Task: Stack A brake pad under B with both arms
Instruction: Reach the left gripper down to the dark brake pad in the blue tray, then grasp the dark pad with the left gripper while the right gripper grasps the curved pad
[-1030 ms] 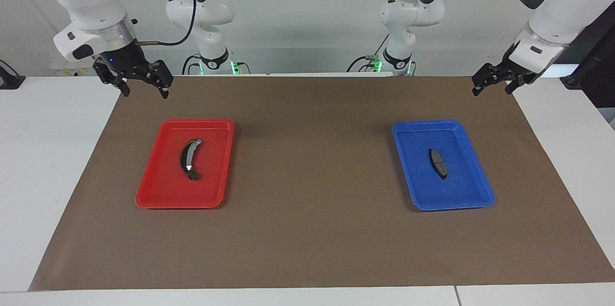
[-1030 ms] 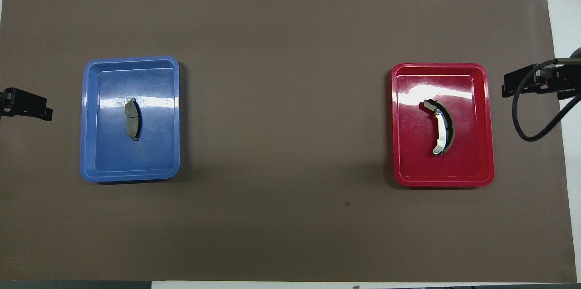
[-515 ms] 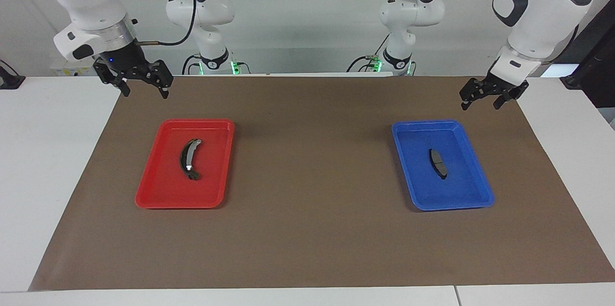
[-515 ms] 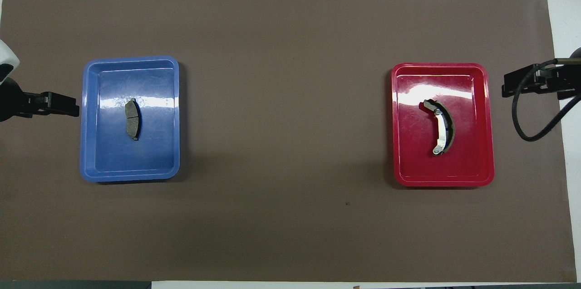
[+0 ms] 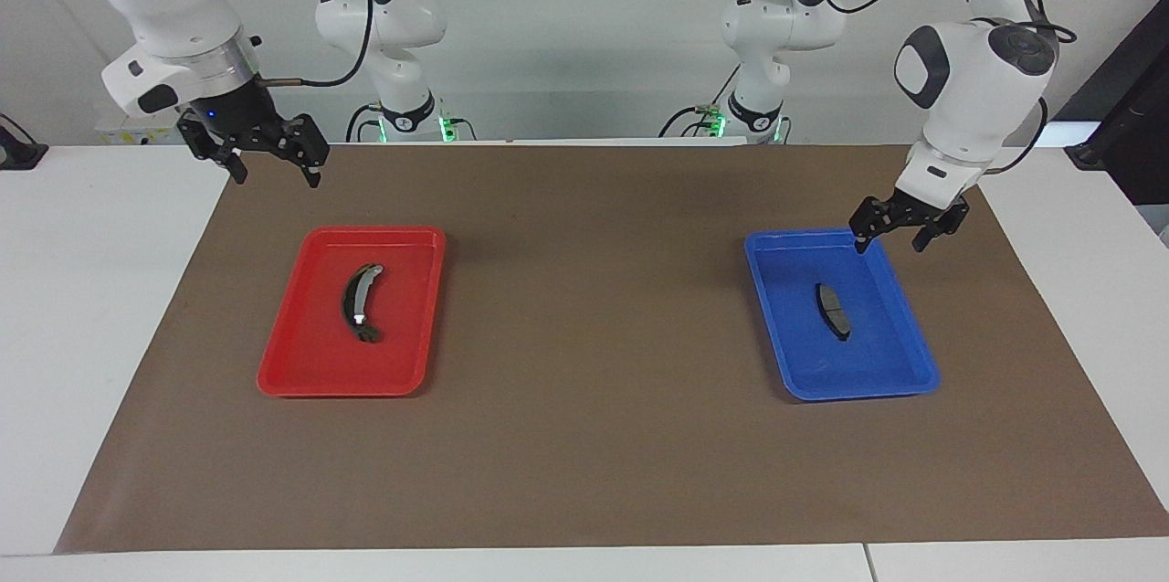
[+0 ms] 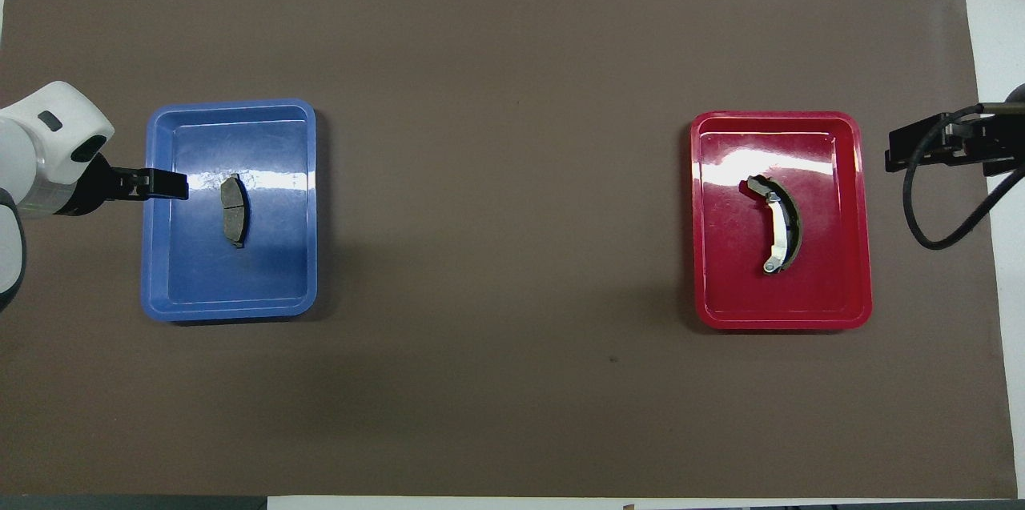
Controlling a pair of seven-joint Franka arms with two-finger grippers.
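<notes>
My left gripper [image 5: 893, 238] hung over blue plastic tray [image 5: 913, 354], fingers spread, empty. Short matte grey pad A [image 5: 831, 310] in tray, at my 5 o'clock in facing view. Silver-striped crescent pad B [image 5: 360, 302] in red tray [image 5: 292, 372]. Right gripper [image 5: 270, 164] waited, fingers apart. Risk: thin flat pad slipping from pinch.

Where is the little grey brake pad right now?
The short grey brake pad lies flat in the blue tray, toward the left arm's end of the table. The left gripper is over the tray's rim, not touching the pad.

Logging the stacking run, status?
Left end effector open over blue tray rim; right end effector open, waiting. A brake pad in blue tray, B in red tray. Nothing blocking.
</notes>
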